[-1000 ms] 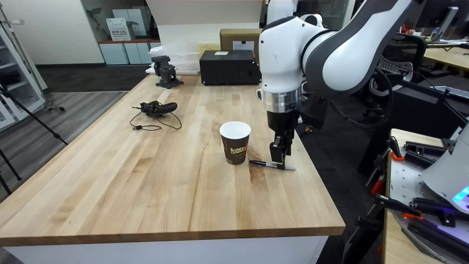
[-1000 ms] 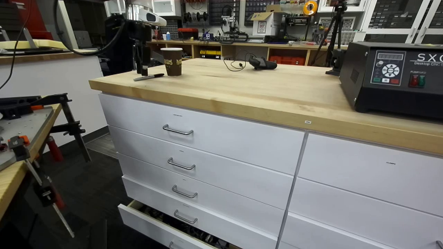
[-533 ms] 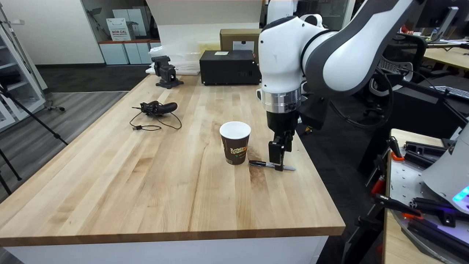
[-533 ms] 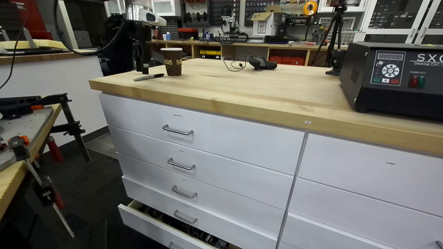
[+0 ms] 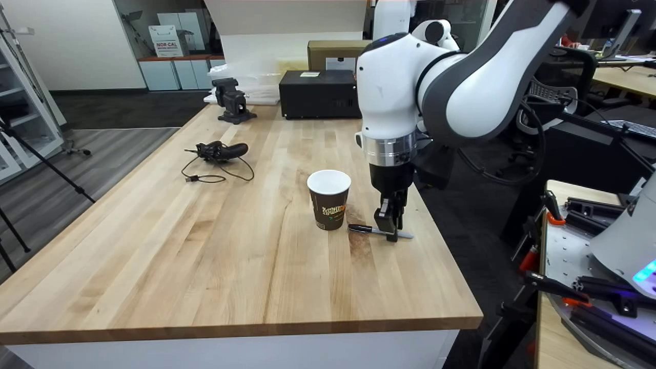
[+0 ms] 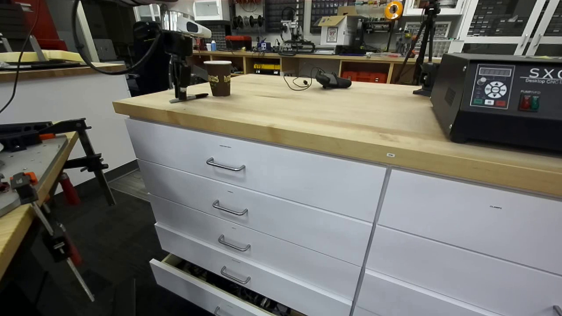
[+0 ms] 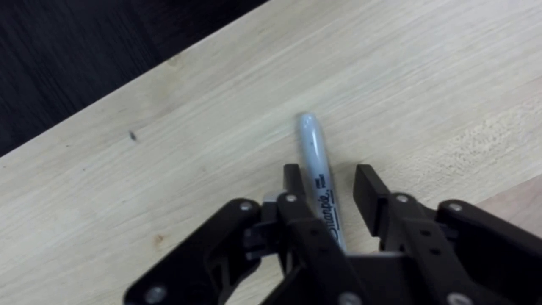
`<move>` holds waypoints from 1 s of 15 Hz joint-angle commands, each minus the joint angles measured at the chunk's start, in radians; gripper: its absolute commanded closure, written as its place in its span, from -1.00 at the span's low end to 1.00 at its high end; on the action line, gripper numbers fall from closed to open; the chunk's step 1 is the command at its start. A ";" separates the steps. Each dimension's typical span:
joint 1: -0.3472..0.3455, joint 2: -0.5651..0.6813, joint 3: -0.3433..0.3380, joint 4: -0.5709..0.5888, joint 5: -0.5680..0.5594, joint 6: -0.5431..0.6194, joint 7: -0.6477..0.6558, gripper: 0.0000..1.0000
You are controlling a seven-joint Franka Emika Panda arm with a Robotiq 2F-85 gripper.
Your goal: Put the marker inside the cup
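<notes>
While my claw (image 7: 328,182) points down over the table (image 5: 205,266), its two fingers (image 7: 370,190) stand apart, released, with the marker (image 7: 314,148) lying in the gap between them. The barrel looks pale blue-grey in the wrist view, smooth and a little glossy, rounded at the end, with black print along it: Sharpie, and by that, fine point. The opposite end is a black cap (image 5: 360,228), out of sight in the wrist view and plain in both exterior views.

The marker lies flat on the table, lengthwise between my fingers, its rounded end showing past them on one side and its cap on the other. It sits nearer the finger at the left of the wrist view; whether the two touch, I cannot tell. Between it and the finger at the right I can see bare table.

Just beyond the cap a paper cup (image 5: 330,207) stands upright, brown outside and white within, with yellowish lettering on its side. The cap points toward its base; the marker lies outside it.

Farther along the table lies a corded black object (image 5: 220,151); beyond it a dark vise (image 5: 233,100) stands near the far end, a black machine (image 6: 505,116) near that. A brown box (image 5: 335,48) rises behind the machine, and well past the table a white carton (image 5: 165,42) marked NOR-CAL rests on a cabinet (image 5: 158,74).
</notes>
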 commanded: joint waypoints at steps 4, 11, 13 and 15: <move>0.029 0.026 -0.017 0.029 -0.019 0.009 0.030 1.00; 0.010 -0.065 -0.003 0.001 -0.001 -0.100 -0.036 0.94; 0.005 -0.099 0.002 -0.003 0.002 -0.160 -0.056 0.94; 0.002 -0.143 0.006 -0.004 -0.001 -0.231 -0.071 0.94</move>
